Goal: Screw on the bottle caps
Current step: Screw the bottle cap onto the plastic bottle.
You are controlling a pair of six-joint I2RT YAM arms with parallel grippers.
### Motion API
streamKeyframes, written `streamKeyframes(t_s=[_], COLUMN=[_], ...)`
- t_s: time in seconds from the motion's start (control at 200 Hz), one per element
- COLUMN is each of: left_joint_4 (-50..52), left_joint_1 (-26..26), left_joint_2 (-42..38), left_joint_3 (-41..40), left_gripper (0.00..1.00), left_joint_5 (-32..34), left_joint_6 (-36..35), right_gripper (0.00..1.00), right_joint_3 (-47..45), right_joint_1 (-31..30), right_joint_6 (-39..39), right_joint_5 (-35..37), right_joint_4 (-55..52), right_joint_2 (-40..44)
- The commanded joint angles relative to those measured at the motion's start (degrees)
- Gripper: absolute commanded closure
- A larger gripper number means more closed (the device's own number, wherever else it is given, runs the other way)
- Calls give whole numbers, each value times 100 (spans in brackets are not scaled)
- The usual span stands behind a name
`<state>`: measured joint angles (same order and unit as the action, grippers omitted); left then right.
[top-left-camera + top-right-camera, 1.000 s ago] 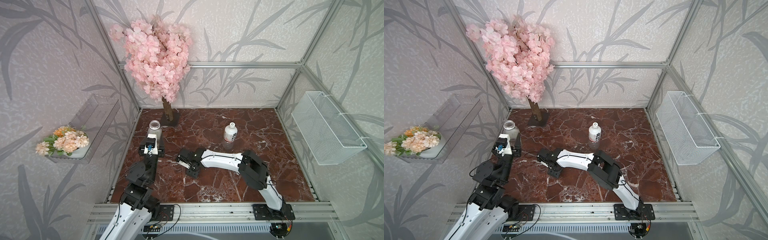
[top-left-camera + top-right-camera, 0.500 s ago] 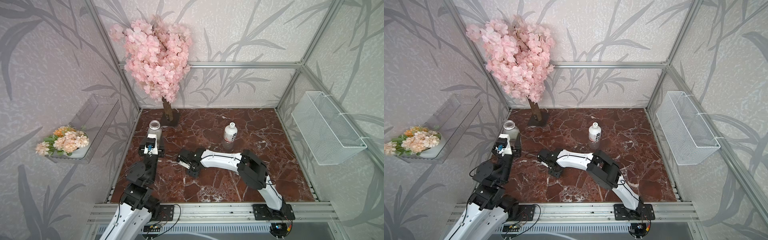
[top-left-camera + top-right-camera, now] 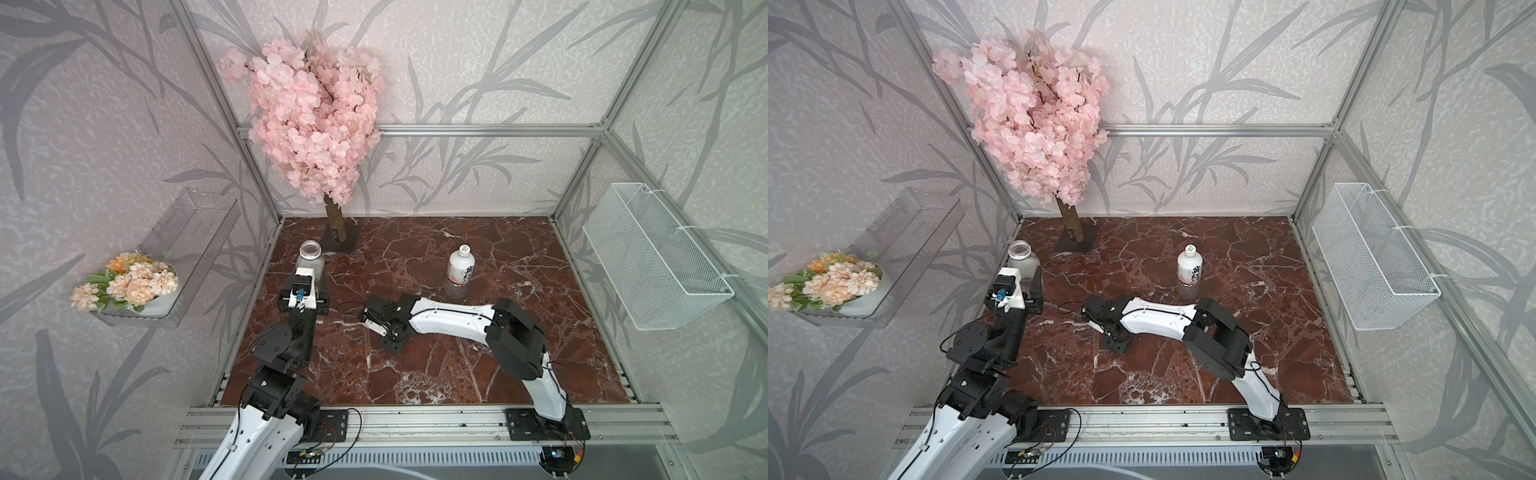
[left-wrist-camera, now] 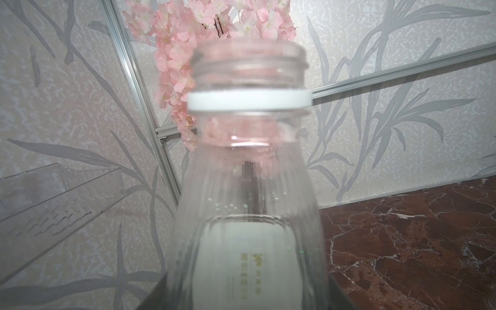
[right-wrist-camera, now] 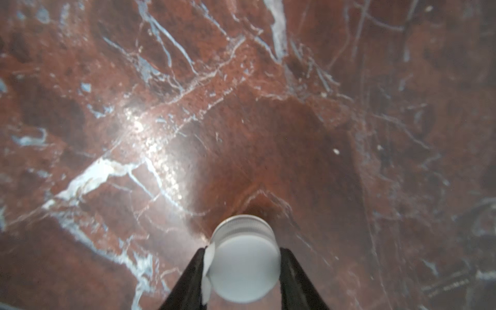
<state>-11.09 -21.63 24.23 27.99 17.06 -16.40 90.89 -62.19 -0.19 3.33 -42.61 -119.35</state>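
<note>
Left gripper [image 3: 307, 282] clamps clear bottle [image 4: 248, 188] | right gripper [image 5: 243, 253] pinches plain white cap [image 5: 243, 268] | best carried level, centred over bottle before twisting.

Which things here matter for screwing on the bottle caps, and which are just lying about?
For the job: clear bottle, uncapped; plain cap; white bottle, already capped.
Lying about: blossom tree; wire basket; flower bowl; clear shelf.

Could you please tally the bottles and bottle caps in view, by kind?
Bottles: 2, a clear open-mouthed plastic bottle and a white-wrapped plastic bottle with black characters.
Caps: 2, a plain whitish round plastic cap and a small white printed cap atop the white-wrapped bottle.
Total: 4.
</note>
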Motion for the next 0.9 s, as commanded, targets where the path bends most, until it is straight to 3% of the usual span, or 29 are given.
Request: streamKeyframes(t_s=[0.0, 0.41, 0.7, 0.895], left_joint_4=[45, 561, 789, 1056], left_joint_1=[32, 18, -8, -102], left_joint_2=[29, 1053, 1487, 1707], left_joint_3=[99, 627, 902, 1156], left_gripper=[45, 46, 49, 50], left_joint_5=[-408, -2526, -4193, -4814], left_joint_6=[61, -325, -643, -833], right_gripper=[72, 76, 76, 76], right_joint_3=[-170, -445, -16, 403], right_joint_1=[211, 1476, 1693, 1697], right_joint_6=[131, 124, -575, -974], right_joint_5=[-278, -1531, -2118, -2458], right_joint_4=[-72, -191, -858, -1262], right_joint_2=[1002, 3653, 4443, 4495])
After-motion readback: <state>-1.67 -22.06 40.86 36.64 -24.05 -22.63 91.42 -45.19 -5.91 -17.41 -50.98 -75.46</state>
